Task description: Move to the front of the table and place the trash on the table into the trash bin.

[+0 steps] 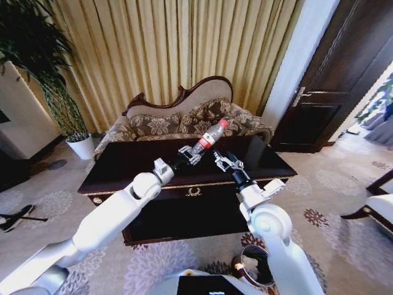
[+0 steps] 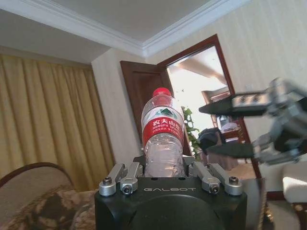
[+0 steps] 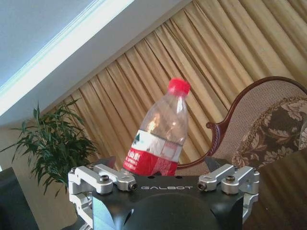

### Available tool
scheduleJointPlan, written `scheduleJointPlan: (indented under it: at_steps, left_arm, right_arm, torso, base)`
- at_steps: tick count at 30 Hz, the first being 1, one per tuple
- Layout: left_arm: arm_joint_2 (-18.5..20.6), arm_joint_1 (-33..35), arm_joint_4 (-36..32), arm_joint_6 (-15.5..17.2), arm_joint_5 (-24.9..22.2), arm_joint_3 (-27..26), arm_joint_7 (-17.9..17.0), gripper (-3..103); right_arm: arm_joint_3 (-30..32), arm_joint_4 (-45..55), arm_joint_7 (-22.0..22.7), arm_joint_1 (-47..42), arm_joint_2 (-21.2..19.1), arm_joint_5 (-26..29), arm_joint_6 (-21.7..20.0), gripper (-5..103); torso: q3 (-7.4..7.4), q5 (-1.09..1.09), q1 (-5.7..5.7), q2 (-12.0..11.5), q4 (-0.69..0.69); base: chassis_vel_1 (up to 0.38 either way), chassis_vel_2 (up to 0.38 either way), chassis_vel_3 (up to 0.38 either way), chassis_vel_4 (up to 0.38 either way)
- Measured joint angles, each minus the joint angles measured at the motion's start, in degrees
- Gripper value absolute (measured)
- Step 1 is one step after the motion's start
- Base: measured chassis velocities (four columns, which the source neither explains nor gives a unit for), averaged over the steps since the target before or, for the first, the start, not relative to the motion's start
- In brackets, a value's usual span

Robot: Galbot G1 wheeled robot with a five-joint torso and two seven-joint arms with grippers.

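Observation:
My left gripper (image 1: 191, 152) is shut on the base of a clear plastic bottle (image 1: 209, 137) with a red cap and a white-red label. It holds the bottle tilted above the far middle of the dark glossy table (image 1: 123, 167). In the left wrist view the bottle (image 2: 162, 134) stands up out of the left gripper (image 2: 163, 168). My right gripper (image 1: 221, 160) hovers open just to the right of the bottle, with nothing in it; the left wrist view shows the right gripper (image 2: 226, 129) with its fingers apart. The right wrist view has the bottle (image 3: 160, 132) close ahead. The trash bin (image 1: 255, 265) stands on the carpet by my right arm.
A patterned carved-back sofa (image 1: 184, 120) stands right behind the table, with gold curtains (image 1: 166, 43) beyond it. A potted plant (image 1: 77, 138) is at the far left, a dark door (image 1: 331, 80) at the right and a chair (image 1: 377, 203) at the right edge.

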Motion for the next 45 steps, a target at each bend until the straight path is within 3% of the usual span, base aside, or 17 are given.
scheduleJointPlan:
  at_steps: [10,40,43,45]
  left_arm:
    - [-1.9,-0.46,-0.64,0.13,0.55,2.4,-0.13,36]
    - [-0.61,1.86,-3.25,1.39,0.69,3.45,-0.07,36]
    - [-0.54,1.89,-3.31,1.39,0.7,3.43,-0.05,36]
    - [-0.41,1.75,-3.31,1.39,0.69,3.43,-0.03,36]
  right_arm:
    - [0.24,-1.35,0.0,0.97,0.19,-0.14,0.2,100]
    - [1.32,-3.57,0.0,3.56,-0.62,-0.69,1.32,101]
    - [1.33,-3.55,0.0,3.55,-0.63,-0.71,1.46,95]
    - [1.26,-3.53,0.01,3.49,-0.55,-0.74,1.53,85]
  torso:
    - [0.0,0.0,0.0,0.0,0.0]
    - [0.0,0.0,0.0,0.0,0.0]
    - [0.0,0.0,0.0,0.0,0.0]
    - [0.0,0.0,0.0,0.0,0.0]
  base:
    - [0.0,0.0,0.0,0.0]
    - [0.0,0.0,0.0,0.0]
    - [0.0,0.0,0.0,0.0]
    - [0.0,0.0,0.0,0.0]
